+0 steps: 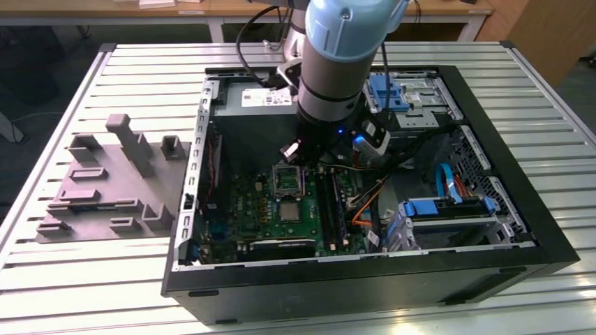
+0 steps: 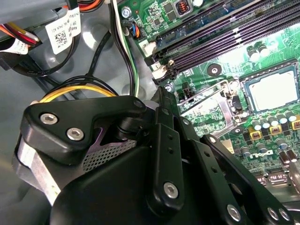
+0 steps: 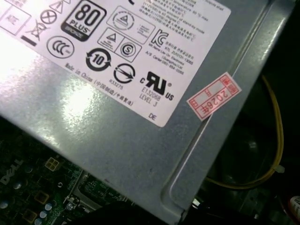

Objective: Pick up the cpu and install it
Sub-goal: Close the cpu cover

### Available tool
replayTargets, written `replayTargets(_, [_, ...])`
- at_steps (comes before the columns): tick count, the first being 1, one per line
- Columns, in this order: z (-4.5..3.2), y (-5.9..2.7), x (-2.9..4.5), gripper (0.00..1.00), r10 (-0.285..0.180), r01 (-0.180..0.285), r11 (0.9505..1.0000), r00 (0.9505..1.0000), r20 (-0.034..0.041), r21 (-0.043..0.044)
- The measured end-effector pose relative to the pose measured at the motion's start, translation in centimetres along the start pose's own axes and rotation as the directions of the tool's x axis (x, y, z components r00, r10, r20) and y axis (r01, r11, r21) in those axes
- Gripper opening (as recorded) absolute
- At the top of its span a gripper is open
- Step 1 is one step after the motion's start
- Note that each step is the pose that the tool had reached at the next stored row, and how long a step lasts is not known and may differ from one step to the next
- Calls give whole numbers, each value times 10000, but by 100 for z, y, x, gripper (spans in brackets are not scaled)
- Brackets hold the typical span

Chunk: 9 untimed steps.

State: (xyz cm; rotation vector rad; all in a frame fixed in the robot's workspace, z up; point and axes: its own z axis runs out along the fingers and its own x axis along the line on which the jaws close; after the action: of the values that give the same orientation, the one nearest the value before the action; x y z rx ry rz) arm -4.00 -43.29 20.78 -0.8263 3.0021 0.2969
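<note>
The jaws are closed, with nothing between them. In the exterior view, the gripper (image 1: 303, 155) hangs inside the open computer case (image 1: 521, 230) on the slatted table (image 1: 93, 279), over the upper part of the motherboard (image 1: 270, 216); the cpu (image 1: 292, 211) lies flat in its socket below it. In the second wrist view, the cpu (image 2: 275, 90) sits seated, beside the raised socket frame (image 2: 211, 105). In the first wrist view, the grey power supply (image 3: 122, 140) shows its white label (image 3: 140, 51).

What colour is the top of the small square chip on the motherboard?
Pale silvery-beige with a darker rim; the small square cpu chip shows best in the second wrist view.
</note>
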Motion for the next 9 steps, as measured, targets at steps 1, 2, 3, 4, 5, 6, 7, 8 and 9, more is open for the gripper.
replayTargets(1, [2,0,0,11,-6,6,10000,10000,-2,0])
replayTargets(2, [4,-1,0,11,-12,12,10000,10000,-2,-1])
replayTargets(3, [5,-1,0,11,-15,15,10000,10000,-4,-1])
replayTargets(4, [6,-1,0,11,-17,17,10000,10000,-4,0])
replayTargets(5, [6,-1,0,11,-17,17,10000,10000,-4,0])
replayTargets(6, [6,-1,0,11,-18,18,10000,10000,-4,-1])
replayTargets(7, [7,-1,0,11,-18,18,10000,10000,-3,-2])
replayTargets(8, [6,-1,0,11,-20,20,10000,10000,-3,-1])
replayTargets(9, [6,-1,0,11,-37,37,10000,10000,-4,-1])
